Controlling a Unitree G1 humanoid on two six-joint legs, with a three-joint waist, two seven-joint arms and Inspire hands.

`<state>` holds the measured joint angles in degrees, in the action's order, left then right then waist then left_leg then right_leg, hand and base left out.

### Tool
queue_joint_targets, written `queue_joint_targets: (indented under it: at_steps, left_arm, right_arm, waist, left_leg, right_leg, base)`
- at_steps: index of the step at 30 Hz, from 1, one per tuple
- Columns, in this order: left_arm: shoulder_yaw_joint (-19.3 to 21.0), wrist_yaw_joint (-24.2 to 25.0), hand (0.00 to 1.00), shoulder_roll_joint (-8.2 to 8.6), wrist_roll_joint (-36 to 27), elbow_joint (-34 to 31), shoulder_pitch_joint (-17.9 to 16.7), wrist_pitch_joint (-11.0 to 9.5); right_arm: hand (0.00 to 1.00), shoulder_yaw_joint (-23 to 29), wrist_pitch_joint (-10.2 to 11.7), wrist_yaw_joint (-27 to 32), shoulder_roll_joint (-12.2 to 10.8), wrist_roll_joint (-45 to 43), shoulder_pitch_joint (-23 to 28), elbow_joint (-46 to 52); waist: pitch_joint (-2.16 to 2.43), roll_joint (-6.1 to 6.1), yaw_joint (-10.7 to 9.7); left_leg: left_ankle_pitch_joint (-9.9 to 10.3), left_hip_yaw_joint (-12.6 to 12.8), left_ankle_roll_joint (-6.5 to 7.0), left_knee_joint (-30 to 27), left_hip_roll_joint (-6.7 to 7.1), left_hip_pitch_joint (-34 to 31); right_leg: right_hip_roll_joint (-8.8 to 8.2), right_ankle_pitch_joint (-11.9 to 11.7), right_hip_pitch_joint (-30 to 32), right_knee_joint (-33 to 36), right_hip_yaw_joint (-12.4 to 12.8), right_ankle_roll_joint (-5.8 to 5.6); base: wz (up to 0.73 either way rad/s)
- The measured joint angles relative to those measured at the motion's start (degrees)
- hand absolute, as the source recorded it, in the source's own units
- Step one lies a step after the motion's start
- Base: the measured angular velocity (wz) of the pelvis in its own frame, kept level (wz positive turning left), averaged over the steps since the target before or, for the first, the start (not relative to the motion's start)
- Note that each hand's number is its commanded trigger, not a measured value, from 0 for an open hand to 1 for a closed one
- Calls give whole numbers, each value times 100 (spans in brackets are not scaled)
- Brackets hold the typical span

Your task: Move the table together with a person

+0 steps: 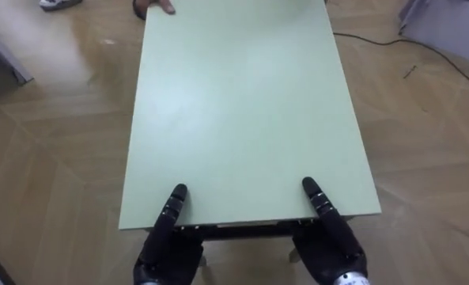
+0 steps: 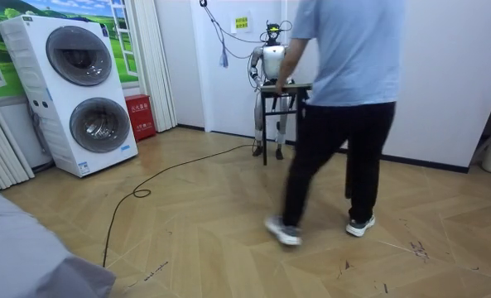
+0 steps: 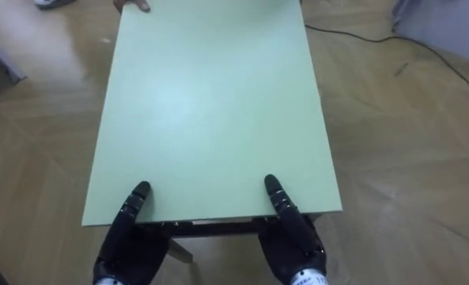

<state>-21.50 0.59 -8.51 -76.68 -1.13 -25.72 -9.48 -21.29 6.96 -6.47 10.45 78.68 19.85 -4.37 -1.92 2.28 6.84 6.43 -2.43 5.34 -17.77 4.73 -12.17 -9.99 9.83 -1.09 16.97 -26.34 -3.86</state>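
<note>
Stacked washing machines stand on herringbone wood floor beside white curtains.

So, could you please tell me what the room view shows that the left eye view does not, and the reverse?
Room view: the person from the shoulders down, legs apart as in a stride, plus two stacked washing machines and a red box by the wall. Left eye view: the robot's left hand and right hand at the near edge of the table, and the person's hand at its far edge. Shared: the table and the wooden floor.
</note>
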Motion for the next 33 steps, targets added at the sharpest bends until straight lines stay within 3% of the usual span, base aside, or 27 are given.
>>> queue_joint_targets:
  at_steps: [1, 2, 3, 4, 5, 7, 9, 12, 15, 19, 21, 24, 27, 28, 29, 30, 31, 32, 33]
  left_arm:
    - [1, 0, 100, -3, 0, -4, 2, -1]
    - [-6, 0, 100, -22, 20, -6, 1, -11]
    - [-20, 0, 100, -75, 25, -12, 4, -15]
    - [-20, -2, 100, -95, 24, -22, 11, -15]
    - [-16, -9, 100, -133, 19, -41, 27, -18]
    - [-48, -9, 100, -161, 26, -47, 90, -80]
    - [-53, -49, 100, -155, 108, -46, 165, -158]
    - [-45, -49, 100, -168, 109, -60, 219, -189]
    - [-15, -112, 100, -173, 109, -95, 225, -189]
    - [18, -252, 100, -161, 77, -177, 226, -186]
    - [40, -252, 100, -150, 77, -198, 227, -177]
    - [105, -252, 100, -137, 67, -209, 274, -139]
    - [109, -256, 100, -158, 92, -208, 347, -93]
    - [121, -259, 100, -201, 93, -208, 415, -59]
    - [135, -265, 100, -144, 94, -150, 470, -19]
    - [248, -263, 100, -106, 87, -122, 483, 7]
    - [287, -258, 100, -120, 60, -117, 487, 49]
    - [329, -248, 100, -150, 29, -104, 497, 98]
    - [339, -247, 100, -150, 25, -77, 497, 124]
  right_arm:
    - [100, -1, 0, -3, -32, -2, 4, 3]
    - [100, 8, 3, -3, -62, -12, 33, 2]
    - [100, 7, 7, -6, -64, -11, 74, 16]
    - [100, 6, 8, -6, -50, -9, 87, 26]
    - [100, 6, 8, -6, -67, -6, 93, 39]
    - [100, 9, 7, 5, -96, 15, 77, 58]
    - [100, 10, 10, 29, -175, 85, 69, 59]
    - [100, -7, 5, 69, -161, 157, -16, 57]
    - [100, -47, 1, 134, -146, 164, -102, 58]
    - [100, -101, -11, 257, -70, 173, -301, 57]
    - [100, -101, -11, 254, -68, 166, -318, 58]
    - [100, -130, -7, 247, -93, 170, -365, 57]
    - [100, -177, 70, 247, -109, 207, -355, 57]
    - [100, -168, 91, 246, -148, 210, -361, 60]
    - [100, -151, 99, 244, -121, 216, -389, 45]
    - [100, -156, 93, 241, -152, 178, -509, -62]
    - [100, -154, 93, 238, -198, 174, -531, -112]
    - [100, -167, 83, 224, -222, 172, -530, -135]
    - [100, -165, 63, 218, -222, 170, -524, -143]
  waist:
    - [-11, -17, -54]
    - [-35, -66, -142]
    - [-28, -97, -237]
    - [-21, -113, -291]
    - [-11, -129, -382]
    - [-9, -123, -485]
    - [-3, -145, -483]
    - [-7, -159, -322]
    - [-12, -187, -180]
    - [-8, -227, -134]
    - [3, -251, 32]
    - [4, -248, 105]
    - [1, -208, 78]
    - [1, -206, -54]
    - [20, -196, -265]
    - [-9, -191, -525]
    - [-4, -209, -543]
    - [2, -248, -502]
    - [-5, -231, -515]
  left_leg:
    - [-29, -107, 18, -16, 63, -22]
    - [-88, -309, 43, -27, 203, -51]
    - [-130, -582, 62, -69, 367, -118]
    - [-133, -722, 62, -82, 454, -150]
    - [-234, -999, 6, -51, 628, -185]
    - [-441, -1264, 61, -2, 739, -228]
    - [-576, -1604, 54, 77, 870, -208]
    - [-740, -1751, 42, 265, 905, -188]
    - [-811, -1898, 11, 337, 914, -207]
    - [-877, -2148, -41, 358, 976, -250]
    - [-921, -2297, -53, 416, 984, -248]
    - [-999, -2523, -72, 453, 999, -247]
    - [-1156, -2998, -185, 562, 1033, -200]
    - [-1338, -3243, -343, 815, 1071, -151]
    - [-1470, -2922, -704, 1084, 1046, -190]
    - [-896, -1148, -562, 444, 654, -538]
    - [-557, -429, -409, 64, 362, -596]
    - [99, 496, -409, -503, -257, -576]
    - [475, 871, -462, -868, -677, -554]
  right_leg:
    - [1, 37, 10, 21, 57, 2]
    - [12, 171, 33, 94, 283, 27]
    - [63, 353, 53, 103, 541, 137]
    - [100, 465, 63, 88, 658, 180]
    - [150, 651, 68, 37, 782, 176]
    - [239, 692, 40, -47, 868, 106]
    - [443, 641, 35, -70, 1397, 202]
    - [603, 538, -5, -272, 1803, 325]
    - [685, 415, -40, -395, 1825, 424]
    - [761, 391, -51, -448, 1858, 463]
    - [808, 342, -33, -440, 1899, 505]
    - [876, 295, -31, -434, 1863, 526]
    - [1112, 188, -31, -528, 1822, 656]
    - [1319, 33, 23, -856, 1851, 781]
    - [1185, -67, 59, -948, 1517, 859]
    - [1097, -69, 48, -936, 1181, 858]
    - [1083, -52, 17, -907, 1101, 863]
    - [1085, 28, 1, -832, 1015, 833]
    - [1096, 195, 8, -617, 900, 781]
  base:
    - [98]
    - [107]
    - [108]
    - [111]
    - [87]
    - [99]
    - [90]
    - [40]
    - [26]
    - [34]
    - [25]
    - [39]
    - [80]
    - [126]
    - [159]
    - [124]
    - [85]
    - [53]
    - [52]
